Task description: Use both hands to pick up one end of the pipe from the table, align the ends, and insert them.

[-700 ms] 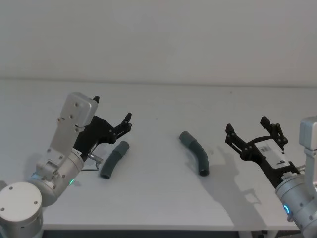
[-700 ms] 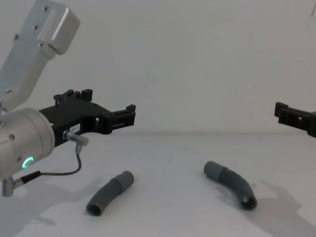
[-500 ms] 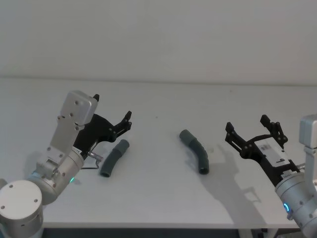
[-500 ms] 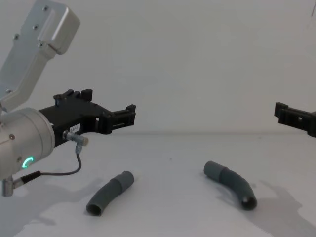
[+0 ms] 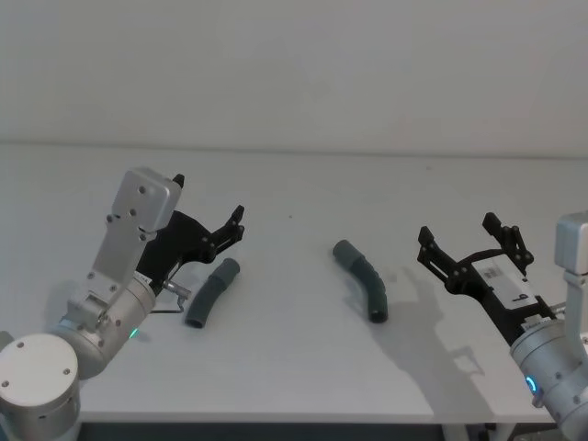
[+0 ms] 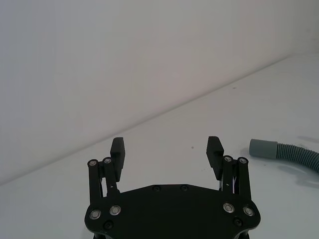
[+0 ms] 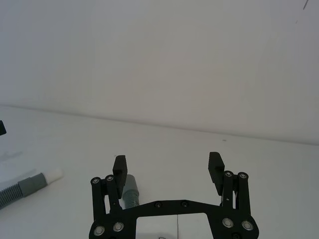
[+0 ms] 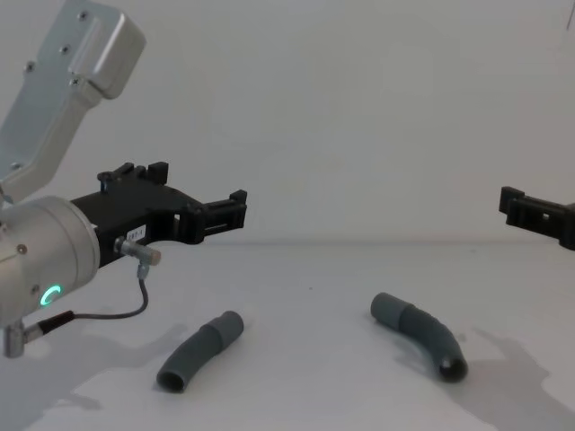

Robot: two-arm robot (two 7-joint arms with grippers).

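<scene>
We are at the reach. Both pipe pieces lie on the surface [image 5: 294,377], well apart from each other, and neither pincer holds anything. Our left pincer [image 5: 209,197] hovers in the air near the left pipe piece [image 5: 209,294], jaws spread wide. Our right pincer [image 5: 457,230] hangs off to the right of the right pipe piece [image 5: 365,280], apart from it, jaws equally spread.

To do this step well, we judge each pincer should come down across the ribbed body close behind the cuff (not on the cuff itself, which probably has to stay bare to meet its mate). It should also sit square to the curve, so the piece does not roll or slip out.

The pieces are short, dark grey and gently bent, ribbed along the middle. The left piece's smooth cuff [image 5: 229,269] is its far end, angled toward the centre. The right piece's cuff [image 5: 344,250] is also its far end, and its near end shows an open dark mouth.
</scene>
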